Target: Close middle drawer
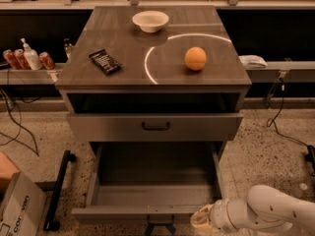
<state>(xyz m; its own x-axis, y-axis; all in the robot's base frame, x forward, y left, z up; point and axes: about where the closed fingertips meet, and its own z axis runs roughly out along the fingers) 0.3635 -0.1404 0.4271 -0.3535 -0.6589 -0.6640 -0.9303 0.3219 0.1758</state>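
I count one bench (pixel 123 43), its top above two drawers that I can see. The middle drawer (pixel 155 196) is the lower of the two. It is pulled far out from under the bench's front edge, its open top up and its front panel toward me. Its long axis runs left to right, parallel to that front edge. The upper drawer (pixel 202 127) stands only slightly out.

One white arm (pixel 280 213) comes in at the lower right. The gripper (pixel 203 221) is just beside the right end of the middle drawer's front. I cannot tell whether it is spread or pressed together.

On the bench I see:
- one bowl (pixel 150 20) near the back edge
- one dark packet (pixel 105 61) toward the left edge
- one orange (pixel 196 58) toward the right edge
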